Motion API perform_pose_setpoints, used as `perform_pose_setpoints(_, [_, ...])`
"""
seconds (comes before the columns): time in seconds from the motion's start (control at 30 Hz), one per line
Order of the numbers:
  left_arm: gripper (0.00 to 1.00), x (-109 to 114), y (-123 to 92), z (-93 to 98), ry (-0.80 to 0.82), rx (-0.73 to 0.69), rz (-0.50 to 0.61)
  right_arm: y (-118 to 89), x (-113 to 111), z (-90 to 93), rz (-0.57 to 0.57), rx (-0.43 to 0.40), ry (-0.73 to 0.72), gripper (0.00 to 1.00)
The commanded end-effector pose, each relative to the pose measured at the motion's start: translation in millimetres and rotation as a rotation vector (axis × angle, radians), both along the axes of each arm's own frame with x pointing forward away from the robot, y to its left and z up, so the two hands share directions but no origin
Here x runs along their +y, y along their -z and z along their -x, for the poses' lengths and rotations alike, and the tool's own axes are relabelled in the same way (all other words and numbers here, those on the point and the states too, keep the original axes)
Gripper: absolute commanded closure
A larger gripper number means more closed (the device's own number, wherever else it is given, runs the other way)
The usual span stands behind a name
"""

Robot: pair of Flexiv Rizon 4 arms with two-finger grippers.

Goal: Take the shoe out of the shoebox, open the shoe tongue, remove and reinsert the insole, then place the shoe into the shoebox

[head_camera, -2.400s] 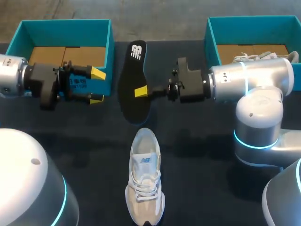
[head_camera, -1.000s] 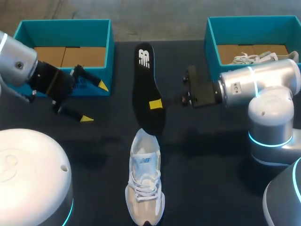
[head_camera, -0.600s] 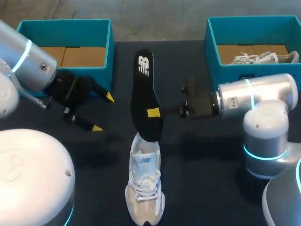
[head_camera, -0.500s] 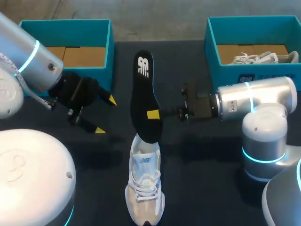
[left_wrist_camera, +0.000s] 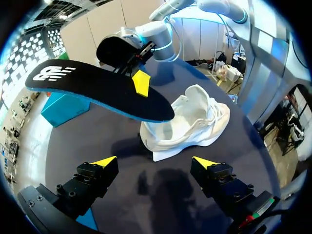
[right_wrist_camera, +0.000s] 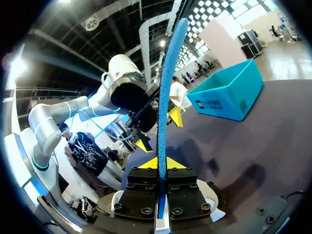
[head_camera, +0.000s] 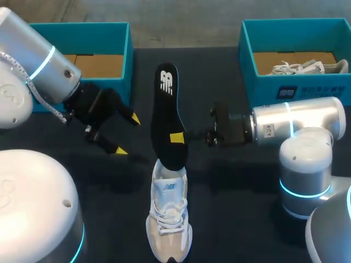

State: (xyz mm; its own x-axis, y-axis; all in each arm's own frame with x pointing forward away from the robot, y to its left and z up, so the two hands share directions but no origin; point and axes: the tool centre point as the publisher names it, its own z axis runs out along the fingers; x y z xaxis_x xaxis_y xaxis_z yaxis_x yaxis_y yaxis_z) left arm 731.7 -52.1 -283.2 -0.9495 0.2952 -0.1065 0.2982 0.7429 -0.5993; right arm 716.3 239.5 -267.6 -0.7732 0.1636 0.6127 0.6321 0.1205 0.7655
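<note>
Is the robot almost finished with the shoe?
About halfway. The white lace-up shoe is out on the table, and its flat black insole is out. The right gripper holds the insole, tip at the shoe's opening; the left gripper hangs open nearby. Left: push it in, then put the shoe into the empty teal shoebox.

Looks like a robotics lab set up for handling trials, not a home or a shop. Shows in two silver-grey machine arms with glowing cyan rings at the joints, the left arm [head_camera: 38, 60] and the right arm [head_camera: 296, 126], coming in from either side over a plain dark worktop [head_camera: 236, 219]. Shows too in the yellow-tipped left pincer [head_camera: 127, 135] and right pincer [head_camera: 176, 137]. Reads as staged in the props laid out: a teal left shoebox [head_camera: 77, 30] and a matching right shoebox [head_camera: 296, 26] at the far corners, one white shoe [head_camera: 169, 219], one black insole [head_camera: 164, 104].
</note>
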Motion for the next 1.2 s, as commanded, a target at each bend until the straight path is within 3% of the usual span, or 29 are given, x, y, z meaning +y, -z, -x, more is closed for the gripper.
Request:
perform_pose_setpoints(0.03, [0.00,-1.9,10.7,1.6,-0.028,0.035,-0.012,1.1,5.2,-0.4,-0.004,-0.006,-0.008,1.00])
perform_pose_setpoints(0.2, [0.00,4.0,27.4,-1.0,-0.061,0.109,-0.014,11.2,11.2,-1.1,-0.033,-0.032,-0.002,1.00])
perform_pose_setpoints(0.43, [0.00,-1.7,42.7,5.9,-0.049,0.095,-0.057,12.3,16.3,1.5,-0.051,-0.077,-0.008,1.00])
perform_pose_setpoints(1.2, [0.00,-9.4,64.7,20.5,-0.003,0.119,-0.099,22.7,20.6,10.3,-0.046,-0.154,-0.008,1.00])
